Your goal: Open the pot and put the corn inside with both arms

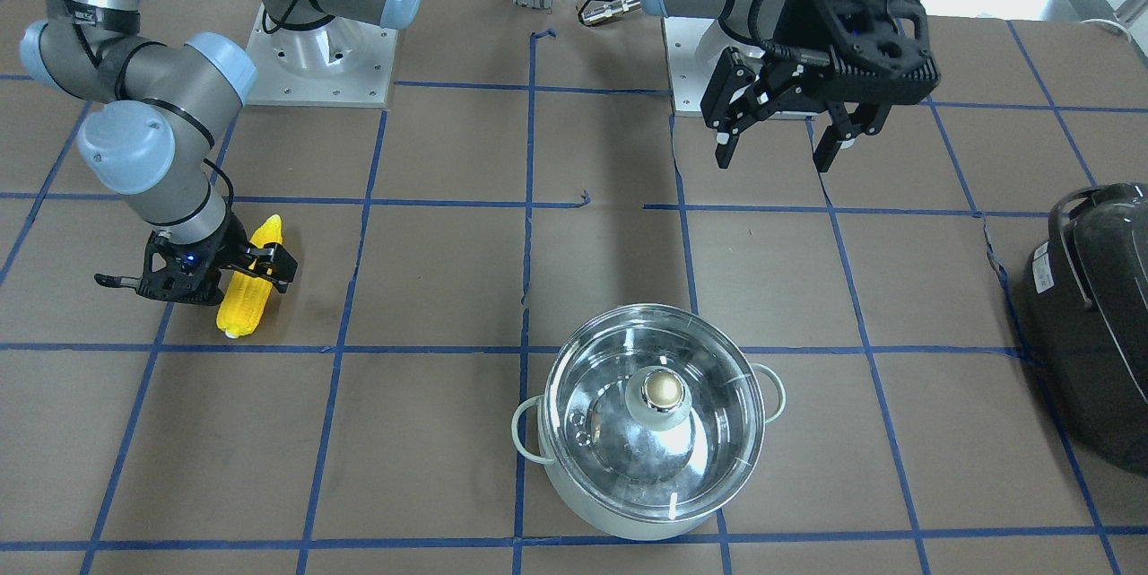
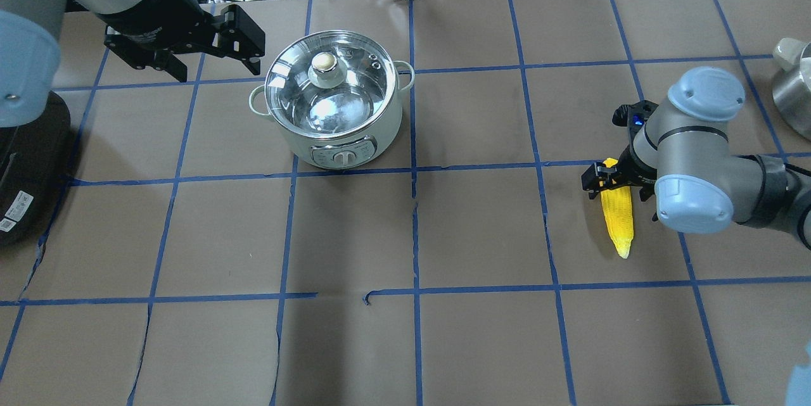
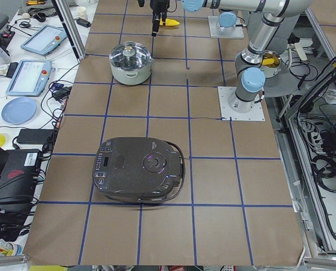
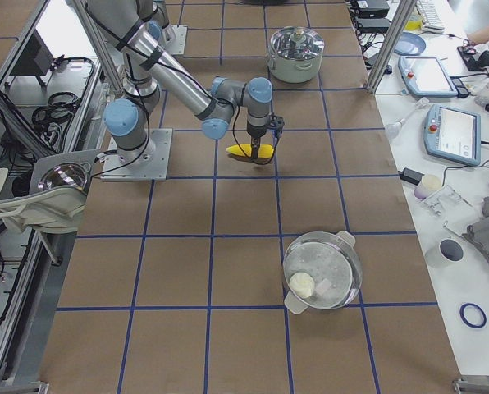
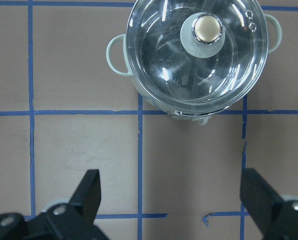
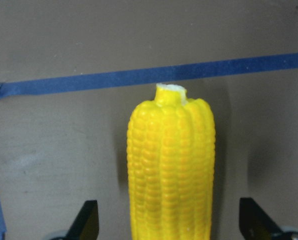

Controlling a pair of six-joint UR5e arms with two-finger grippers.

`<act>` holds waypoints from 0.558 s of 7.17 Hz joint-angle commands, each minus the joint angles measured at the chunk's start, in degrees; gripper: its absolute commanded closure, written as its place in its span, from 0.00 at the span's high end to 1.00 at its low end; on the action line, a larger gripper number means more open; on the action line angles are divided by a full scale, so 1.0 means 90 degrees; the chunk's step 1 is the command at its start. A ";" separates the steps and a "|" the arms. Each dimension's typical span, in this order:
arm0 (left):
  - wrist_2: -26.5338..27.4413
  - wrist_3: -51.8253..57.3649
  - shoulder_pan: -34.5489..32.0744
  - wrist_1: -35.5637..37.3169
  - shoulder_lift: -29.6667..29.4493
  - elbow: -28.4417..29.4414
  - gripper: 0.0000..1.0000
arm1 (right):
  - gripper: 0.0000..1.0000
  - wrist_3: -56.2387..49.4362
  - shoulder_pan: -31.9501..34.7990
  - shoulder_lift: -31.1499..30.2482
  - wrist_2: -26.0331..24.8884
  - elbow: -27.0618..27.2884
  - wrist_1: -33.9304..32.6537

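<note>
The pot stands on the table with its clear glass lid on, also seen in the front view and the left wrist view. My left gripper is open and empty, hovering above the table beside the pot on the robot's left; it also shows in the front view. The yellow corn lies flat on the table. My right gripper is open and low over it, its fingers straddling the cob's middle without touching it.
A dark rounded appliance sits at the table's left end, also in the front view. A second steel pot stands at the far right end. Blue tape lines grid the brown table cover.
</note>
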 commanded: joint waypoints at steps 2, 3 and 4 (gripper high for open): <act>-0.0048 -0.0140 -0.0294 0.0918 -0.1612 0.0220 1.00 | 0.82 0.0013 0.0000 0.0163 0.0045 -0.0003 -0.0249; -0.0048 -0.0556 -0.0374 0.0919 -0.2139 0.0599 1.00 | 0.65 0.0013 0.0000 0.0163 0.0045 -0.0003 -0.0240; -0.0038 -0.0793 -0.0510 0.0861 -0.2608 0.1067 1.00 | 0.63 0.0013 0.0000 0.0192 0.0036 -0.0003 -0.0249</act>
